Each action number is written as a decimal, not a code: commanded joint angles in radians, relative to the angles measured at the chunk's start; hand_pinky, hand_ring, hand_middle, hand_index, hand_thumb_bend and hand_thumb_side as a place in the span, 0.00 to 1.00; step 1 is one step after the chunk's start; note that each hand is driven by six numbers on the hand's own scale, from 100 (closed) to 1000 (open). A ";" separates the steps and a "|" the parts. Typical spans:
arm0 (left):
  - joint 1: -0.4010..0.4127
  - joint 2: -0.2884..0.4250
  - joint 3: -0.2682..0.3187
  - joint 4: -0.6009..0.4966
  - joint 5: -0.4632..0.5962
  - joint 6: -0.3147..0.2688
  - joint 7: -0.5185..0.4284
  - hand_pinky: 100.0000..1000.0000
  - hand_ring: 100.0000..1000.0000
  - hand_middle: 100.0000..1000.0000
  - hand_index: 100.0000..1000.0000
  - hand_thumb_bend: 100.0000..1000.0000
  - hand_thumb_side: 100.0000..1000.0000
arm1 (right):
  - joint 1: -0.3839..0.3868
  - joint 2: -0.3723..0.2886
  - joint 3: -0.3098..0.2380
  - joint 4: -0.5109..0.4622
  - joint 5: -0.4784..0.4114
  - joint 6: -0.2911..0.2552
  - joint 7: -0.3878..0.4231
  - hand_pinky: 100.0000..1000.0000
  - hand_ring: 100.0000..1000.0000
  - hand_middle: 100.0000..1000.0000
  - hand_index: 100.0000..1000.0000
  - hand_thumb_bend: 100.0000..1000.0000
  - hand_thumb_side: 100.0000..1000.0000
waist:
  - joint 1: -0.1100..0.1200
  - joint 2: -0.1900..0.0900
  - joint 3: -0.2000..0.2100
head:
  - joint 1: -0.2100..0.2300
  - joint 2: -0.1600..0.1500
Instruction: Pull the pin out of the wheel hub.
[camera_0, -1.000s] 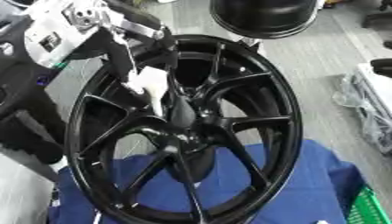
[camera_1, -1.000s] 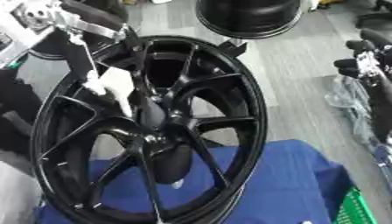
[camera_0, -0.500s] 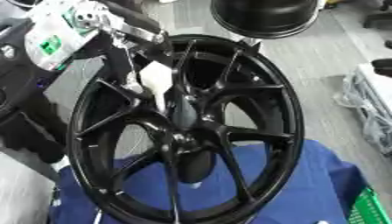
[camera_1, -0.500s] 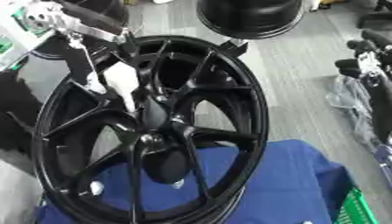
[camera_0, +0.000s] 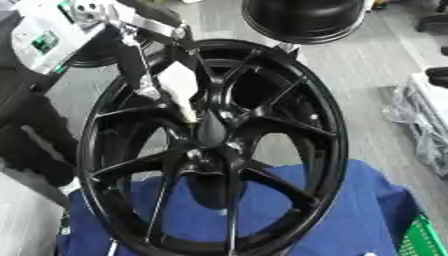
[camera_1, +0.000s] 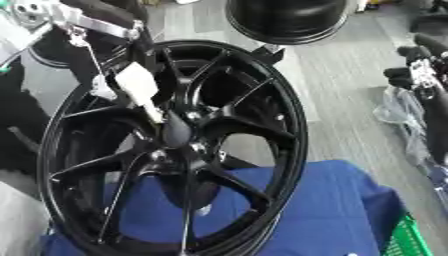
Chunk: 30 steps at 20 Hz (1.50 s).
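Observation:
A black multi-spoke wheel stands tilted on a blue cloth, its hub near the middle of both views. My left hand reaches in from the upper left and is shut on a white-headed pin. The pin's thin tip points down at the hub, just above it. The tip is in plain view and not in the hub. My right hand shows at the right edge of the right eye view, open and away from the wheel.
A second black round wheel part lies on the grey floor beyond the wheel's top. Clear plastic-wrapped items lie at the right. A green crate sits at the lower right corner.
My left hand with the white-headed pin has crept slightly up and to the right. The wheel has turned about its hub.

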 joint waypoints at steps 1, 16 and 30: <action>-0.029 0.067 0.071 -0.045 -0.001 0.016 0.000 0.60 0.57 0.42 0.29 0.14 0.00 | -0.007 -0.022 -0.004 -0.008 -0.001 -0.001 0.001 0.74 0.66 0.76 0.89 0.00 0.59 | -0.004 -0.032 0.004 | 0.000 -0.001; 0.417 0.498 0.556 -0.212 0.102 0.184 0.175 0.59 0.53 0.39 0.28 0.09 0.00 | 0.004 -0.035 -0.023 -0.009 0.008 -0.007 -0.017 0.74 0.66 0.76 0.89 0.00 0.59 | 0.008 -0.020 0.031 | -0.028 -0.008; 0.648 0.473 0.564 0.079 0.009 0.207 0.198 0.88 0.90 0.82 0.88 0.68 0.53 | -0.008 -0.029 -0.025 -0.014 -0.001 -0.009 -0.018 0.74 0.66 0.76 0.89 0.00 0.58 | 0.001 -0.015 0.016 | -0.025 -0.017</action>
